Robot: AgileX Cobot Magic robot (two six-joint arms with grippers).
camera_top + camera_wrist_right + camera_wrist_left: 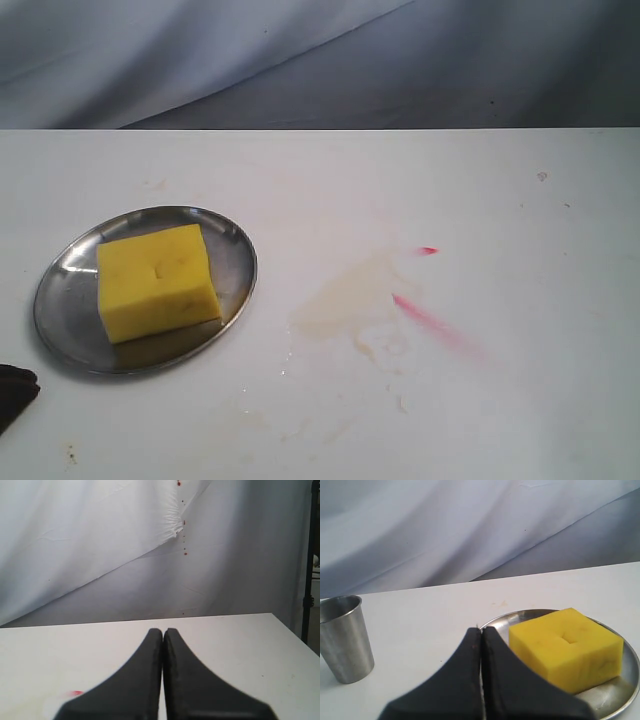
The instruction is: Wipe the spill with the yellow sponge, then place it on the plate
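The yellow sponge (157,281) lies on the steel plate (70,270) at the left of the exterior view. In the left wrist view the yellow sponge (567,647) sits on the plate (625,692) just beyond my left gripper (481,629), which is shut and empty. Only a dark corner of that left gripper (14,390) shows at the left edge of the exterior view. A faint tan smear of the spill (345,300) spreads across the white table at the middle. My right gripper (163,630) is shut on nothing and is out of the exterior view.
A pink-red streak (430,322) and a dot (428,250) mark the table right of the smear, and a red mark (75,693) shows in the right wrist view. A steel cup (344,637) stands beside the plate. Grey cloth hangs behind the table's far edge.
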